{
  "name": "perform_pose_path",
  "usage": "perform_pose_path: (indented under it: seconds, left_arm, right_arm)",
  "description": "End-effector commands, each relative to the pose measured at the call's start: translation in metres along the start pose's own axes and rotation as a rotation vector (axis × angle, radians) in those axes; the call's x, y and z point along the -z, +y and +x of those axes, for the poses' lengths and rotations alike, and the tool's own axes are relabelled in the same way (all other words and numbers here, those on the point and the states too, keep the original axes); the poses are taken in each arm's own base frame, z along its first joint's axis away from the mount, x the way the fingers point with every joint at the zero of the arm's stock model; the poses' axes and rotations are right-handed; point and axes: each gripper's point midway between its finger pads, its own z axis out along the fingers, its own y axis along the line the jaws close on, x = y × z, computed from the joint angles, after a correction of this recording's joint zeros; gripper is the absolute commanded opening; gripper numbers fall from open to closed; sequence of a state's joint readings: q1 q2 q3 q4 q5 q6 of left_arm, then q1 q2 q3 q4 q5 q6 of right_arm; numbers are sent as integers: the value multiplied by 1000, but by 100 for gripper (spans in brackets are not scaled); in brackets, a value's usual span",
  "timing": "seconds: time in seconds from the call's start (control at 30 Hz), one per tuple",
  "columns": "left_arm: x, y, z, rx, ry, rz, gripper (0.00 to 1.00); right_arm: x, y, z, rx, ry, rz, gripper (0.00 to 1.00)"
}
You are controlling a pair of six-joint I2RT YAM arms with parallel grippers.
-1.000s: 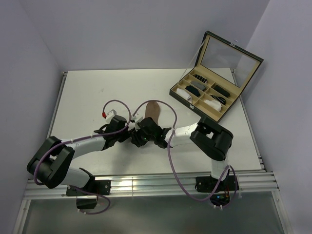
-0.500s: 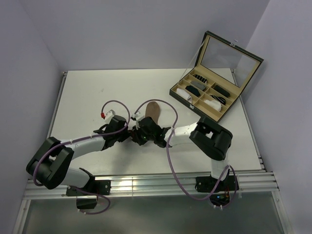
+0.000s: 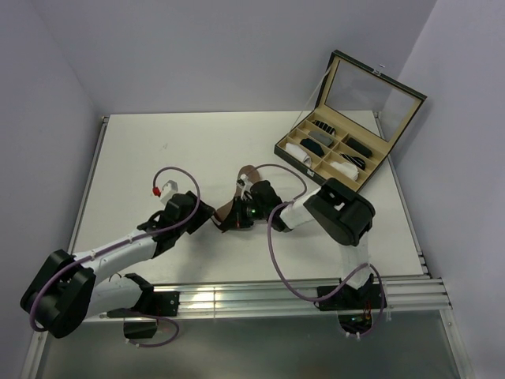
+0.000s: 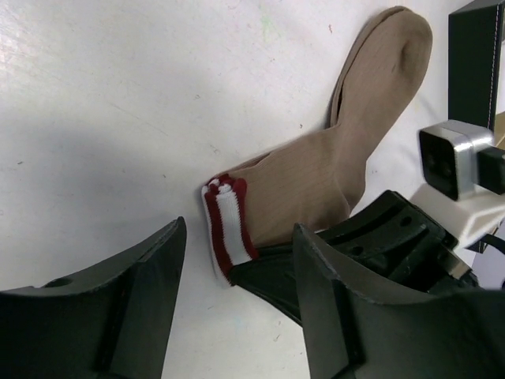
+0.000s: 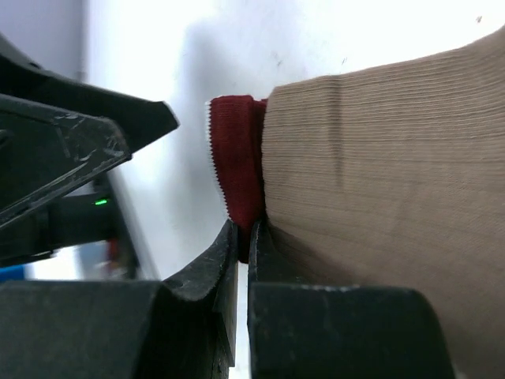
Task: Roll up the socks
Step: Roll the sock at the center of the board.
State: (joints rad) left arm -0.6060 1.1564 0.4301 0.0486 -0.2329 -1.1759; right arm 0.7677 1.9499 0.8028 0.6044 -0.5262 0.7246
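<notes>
Right claw (image 5: 245, 235) pinching one tan sock (image 4: 316, 181) at red cuff (image 5: 237, 154); left claw (image 4: 239, 227) spread beside cuff.

From above the right hand (image 3: 234, 222) hides most of the tan sock (image 3: 249, 173); the contents of the box (image 3: 371, 91) are too small to tell

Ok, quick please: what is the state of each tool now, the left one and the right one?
Left tool: open, gripping nothing.
Right tool: closed on the tan sock, at its red cuff.
</notes>
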Motion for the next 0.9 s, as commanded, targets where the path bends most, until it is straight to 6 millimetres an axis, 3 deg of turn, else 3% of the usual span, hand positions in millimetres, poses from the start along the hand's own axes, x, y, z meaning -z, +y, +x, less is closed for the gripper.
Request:
perform_pose_path:
  seconds: [0.0, 0.27, 0.63, 0.83, 0.87]
  left_arm:
    - [-2, -11, 2, 26, 5, 50, 60]
    - [-15, 0, 16, 26, 51, 6, 51]
    - [-29, 13, 26, 8, 84, -52, 43]
    - [-35, 22, 34, -16, 110, -89, 28]
    - [-36, 22, 34, -17, 111, -88, 21]
  right_arm:
    - [0, 0, 26, -173, 81, -79, 0]
    - [2, -21, 33, -354, 77, -90, 0]
    - [5, -39, 37, -410, 90, -43, 0]
    - [6, -42, 37, -401, 91, -27, 1]
    - [8, -41, 35, -393, 90, -20, 3]
